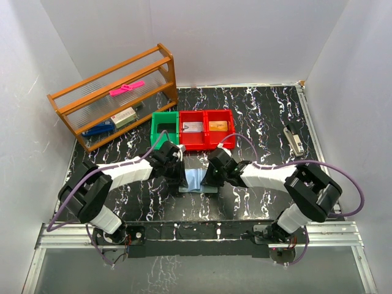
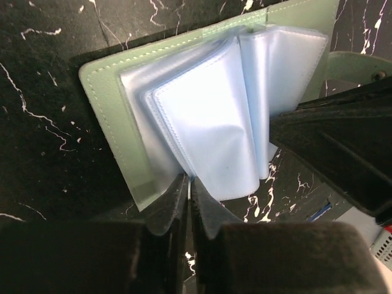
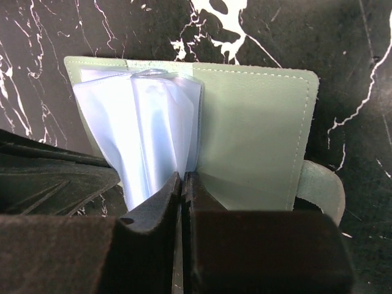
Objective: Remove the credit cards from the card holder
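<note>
Here the card holder [image 1: 197,181] is lying open on the tabletop [image 1: 269,116], just in front of the red bin [image 1: 193,145], with its clear sleeves [image 2: 208,122] fanning upward. The left tool [image 2: 187,187] is clamping the edge of the sleeves. The right tool [image 3: 182,180] is pressing its fingers fully together against the sleeves' edge; whether any sleeve is sitting between them is not showing.

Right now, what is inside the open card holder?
Clear plastic sleeves fan out inside the card holder. No card shows; the sleeves overlap, so their deeper layers stay hidden.
</note>
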Robot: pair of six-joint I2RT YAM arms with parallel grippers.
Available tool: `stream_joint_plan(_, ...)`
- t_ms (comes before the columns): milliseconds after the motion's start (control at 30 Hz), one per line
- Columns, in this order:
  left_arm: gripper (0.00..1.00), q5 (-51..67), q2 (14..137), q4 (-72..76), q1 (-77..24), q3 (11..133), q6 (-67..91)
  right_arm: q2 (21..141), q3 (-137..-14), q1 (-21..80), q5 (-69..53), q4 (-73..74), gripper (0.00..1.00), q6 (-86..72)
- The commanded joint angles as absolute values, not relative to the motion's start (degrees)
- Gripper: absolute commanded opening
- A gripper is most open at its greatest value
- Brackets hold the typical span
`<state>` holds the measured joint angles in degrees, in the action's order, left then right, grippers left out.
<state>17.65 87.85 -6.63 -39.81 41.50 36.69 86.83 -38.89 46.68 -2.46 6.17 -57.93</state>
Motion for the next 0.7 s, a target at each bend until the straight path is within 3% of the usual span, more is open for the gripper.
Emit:
stream_joint_plan(0, 0.03, 13.87, 88.53, -11.04, -41.05, 47.16, 35.90, 88.90, -43.64, 48.26, 1.74, 11.05, 0.00, -55.15)
stream_joint_plan(500, 0.00, 4.53, 96.51, -19.13, -45.79, 53.42, 33.65, 88.32, -40.82, 48.69, -1.73, 4.71, 0.01, -57.40)
stream_joint_plan(667, 0.00, 0.83, 92.73, -22.02, -45.95, 53.34, 34.95, 86.06, -42.36, 48.60, 1.97, 8.96, 0.04, -56.40)
